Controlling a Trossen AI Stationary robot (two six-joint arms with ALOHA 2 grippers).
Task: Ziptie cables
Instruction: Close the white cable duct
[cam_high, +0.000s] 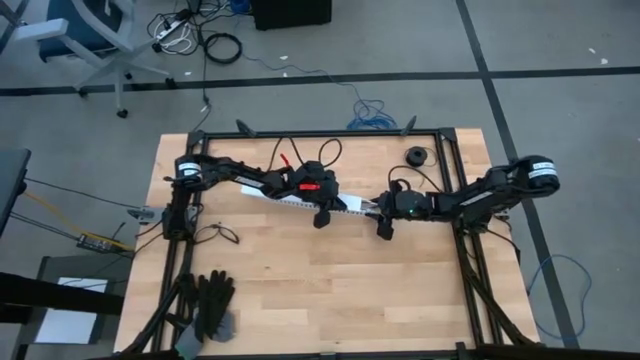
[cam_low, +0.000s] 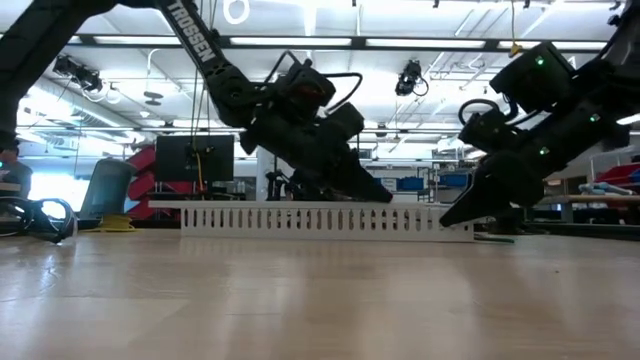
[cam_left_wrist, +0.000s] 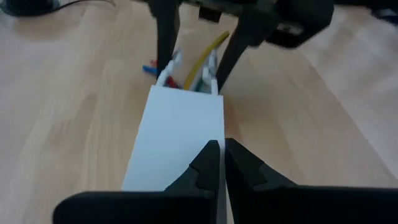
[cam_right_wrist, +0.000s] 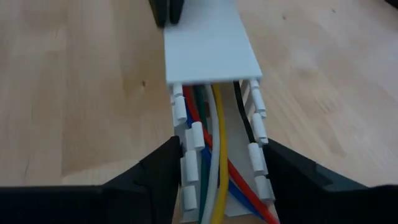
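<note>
Wide bare tabletop toward the near edge, free for passage; middle barred by the long white slotted channel; left gripper pressed on its lid, right gripper straddling its open end, cables filling the trough between.

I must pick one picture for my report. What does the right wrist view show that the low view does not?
Only the right wrist view: thin red, blue, green, white, yellow and black cables inside the long white slotted plastic channel, between the right gripper fingers. Only the low view: the channel's slotted side wall and the room behind. Both: channel, wooden table, left gripper on the channel.
</note>
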